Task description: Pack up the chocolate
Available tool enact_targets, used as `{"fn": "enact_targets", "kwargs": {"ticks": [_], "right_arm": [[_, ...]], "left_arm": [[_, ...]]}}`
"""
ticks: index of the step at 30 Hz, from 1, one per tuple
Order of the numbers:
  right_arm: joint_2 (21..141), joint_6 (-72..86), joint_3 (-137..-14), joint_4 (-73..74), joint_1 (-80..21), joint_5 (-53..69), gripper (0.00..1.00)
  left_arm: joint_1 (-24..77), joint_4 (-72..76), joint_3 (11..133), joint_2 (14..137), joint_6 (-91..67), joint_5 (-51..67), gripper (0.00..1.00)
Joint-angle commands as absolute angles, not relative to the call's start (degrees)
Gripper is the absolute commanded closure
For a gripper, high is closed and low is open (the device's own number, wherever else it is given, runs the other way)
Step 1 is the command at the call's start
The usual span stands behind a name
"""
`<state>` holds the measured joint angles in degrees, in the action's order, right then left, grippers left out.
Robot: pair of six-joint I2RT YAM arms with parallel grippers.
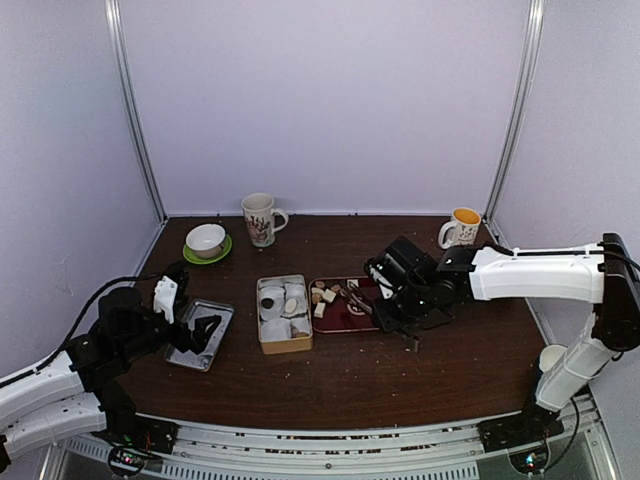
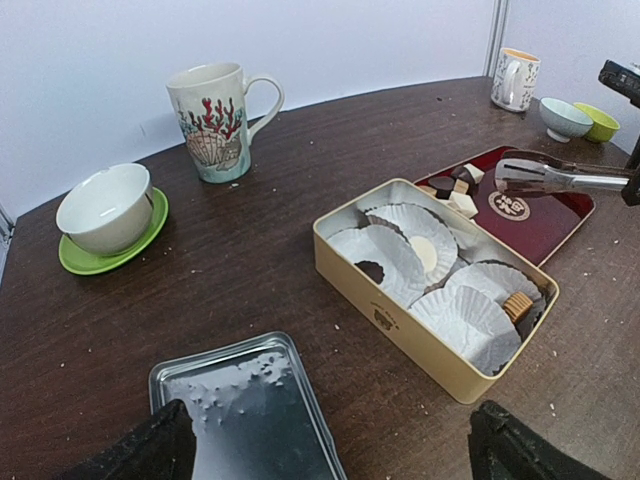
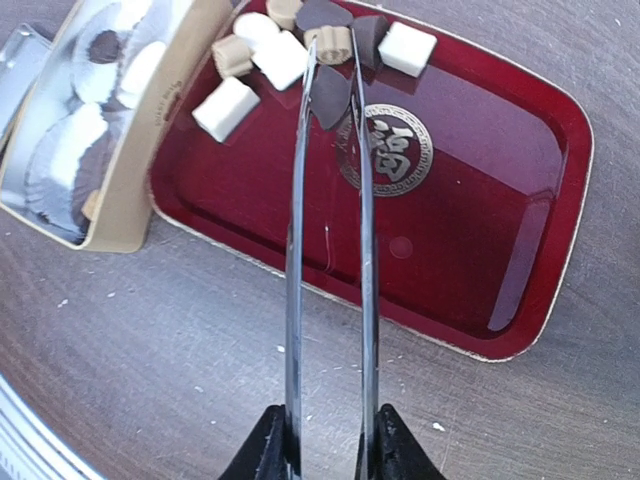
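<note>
Chocolate pieces (image 3: 282, 58) lie in a small pile at the far end of the red tray (image 3: 470, 200), right around the tips of the tongs (image 3: 293, 250). They are white, tan and dark brown. Some are cubes and some are round.

The two thin metal arms of the tongs are pressed close together. Their tips pinch one dark brown piece (image 3: 330, 95). It sits just on the handle side of the pile, next to the gold round mark (image 3: 392, 150) on the tray. One white cube (image 3: 225, 108) lies left of the tips, and another white cube (image 3: 407, 47) lies just right of them.

The right gripper (image 3: 327, 445) squeezes the handle end of the tongs, with one finger on each side.

Left of the tongs, just beside the tray, is a gold tin (image 3: 130, 190). It is full of white paper cups (image 2: 400, 235). A dark piece (image 2: 372, 270), a white piece (image 2: 425, 255) and a tan piece (image 2: 517, 305) each rest in a cup.

Past the tin, well away from the tongs, the left gripper (image 2: 330, 455) hangs over a silver lid (image 2: 250, 400). Its fingers are spread wide with nothing between them.
</note>
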<state>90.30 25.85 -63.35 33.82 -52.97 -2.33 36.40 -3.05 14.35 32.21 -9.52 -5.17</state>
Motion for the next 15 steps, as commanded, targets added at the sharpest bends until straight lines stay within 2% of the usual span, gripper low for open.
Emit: {"fn": "enact_targets", "kwargs": {"ticks": [1, 8, 15], "right_arm": [[87.18, 23.19, -62.40, 29.43, -53.65, 3.18, 0.71], [87.15, 20.95, -63.75, 23.19, -57.38, 11.86, 0.71], [92.03, 20.92, -67.34, 22.43, -60.27, 13.95, 0.71]], "left_arm": [[36.15, 0.41, 15.05, 32.36, -9.49, -4.75, 0.02], [36.13, 0.43, 15.03, 32.45, -9.58, -4.87, 0.02], [36.17, 0.37, 15.44, 33.67, -9.76, -5.27, 0.02]]}}
